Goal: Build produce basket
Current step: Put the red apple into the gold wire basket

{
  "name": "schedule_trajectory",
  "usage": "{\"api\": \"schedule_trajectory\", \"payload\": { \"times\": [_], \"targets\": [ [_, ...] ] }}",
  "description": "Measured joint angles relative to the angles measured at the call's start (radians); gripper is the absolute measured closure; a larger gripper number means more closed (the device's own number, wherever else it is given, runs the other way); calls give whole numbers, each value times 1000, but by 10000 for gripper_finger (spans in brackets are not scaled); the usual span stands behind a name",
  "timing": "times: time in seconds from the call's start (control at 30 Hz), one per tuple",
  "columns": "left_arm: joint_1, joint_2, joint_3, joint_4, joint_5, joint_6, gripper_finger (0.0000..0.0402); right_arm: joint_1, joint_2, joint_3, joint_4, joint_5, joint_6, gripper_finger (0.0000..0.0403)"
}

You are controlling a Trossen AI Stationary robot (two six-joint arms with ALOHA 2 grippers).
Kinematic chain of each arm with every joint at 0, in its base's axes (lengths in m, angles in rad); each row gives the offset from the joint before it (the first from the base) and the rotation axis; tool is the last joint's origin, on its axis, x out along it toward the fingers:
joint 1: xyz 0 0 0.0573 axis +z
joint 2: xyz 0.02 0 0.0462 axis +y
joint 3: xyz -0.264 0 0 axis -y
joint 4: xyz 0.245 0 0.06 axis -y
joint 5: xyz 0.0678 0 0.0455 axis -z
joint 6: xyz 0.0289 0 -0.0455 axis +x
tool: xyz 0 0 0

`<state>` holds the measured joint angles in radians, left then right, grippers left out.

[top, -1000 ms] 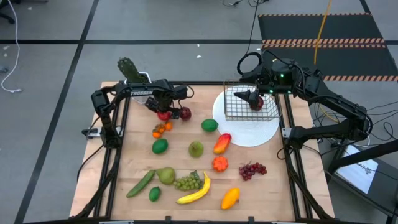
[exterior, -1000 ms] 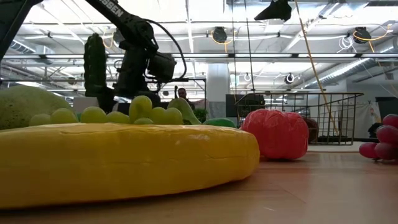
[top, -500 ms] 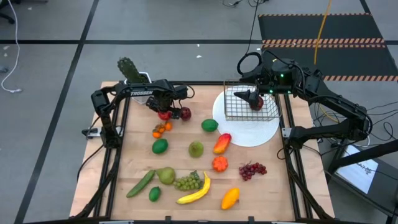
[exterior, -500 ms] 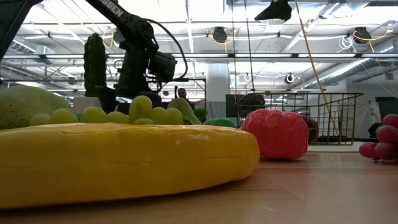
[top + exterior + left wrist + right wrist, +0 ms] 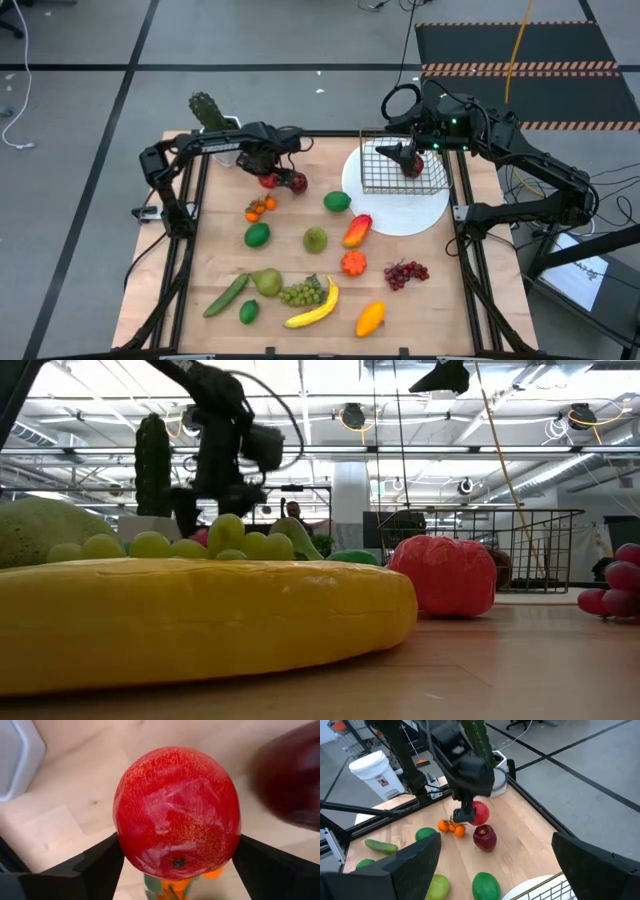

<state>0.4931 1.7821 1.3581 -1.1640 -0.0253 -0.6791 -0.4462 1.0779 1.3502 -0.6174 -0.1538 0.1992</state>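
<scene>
Grips a red apple (image 5: 177, 812) in the left end effector (image 5: 179, 865), at the upper left of the bench (image 5: 300, 262) in the high view, near the potted cactus (image 5: 207, 110). Shows both dark fingers (image 5: 95, 867) pressed against the apple's flanks in the left wrist view. Clamps across the widest part, probably so the round, slick skin cannot roll out on a carry. Leaves a darker red apple (image 5: 297, 182) just beside it on the wood, with a cluster of small orange fruits (image 5: 258, 208) near.

Hangs the right end effector (image 5: 405, 158) over the basket (image 5: 380, 172), fingers wide apart and holding nothing. Shows something red beneath it inside the mesh, too hidden to name. Seats the basket on the white plate (image 5: 400, 218) at the upper right, well apart from the held apple, so calls for a carry across the bench. Leaves most produce spread over the lower half: banana (image 5: 315, 308), green grapes (image 5: 303, 293), purple grapes (image 5: 405, 271) among it.

Carries white lettering on the left arm (image 5: 222, 145), reading TROSSEN; offers no other labels.
</scene>
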Motion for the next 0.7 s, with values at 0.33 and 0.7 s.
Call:
{"api": "schedule_trajectory", "payload": {
  "times": [0.33, 0.7],
  "targets": [
    [0, -140, 176, 25, -3, 8, 76, 0, 0, 0, -1, 27, -21, 28],
    [0, -219, 361, 204, 32, -51, 67, 0, 0, 0, -2, 26, -49, 28]
  ]
}}
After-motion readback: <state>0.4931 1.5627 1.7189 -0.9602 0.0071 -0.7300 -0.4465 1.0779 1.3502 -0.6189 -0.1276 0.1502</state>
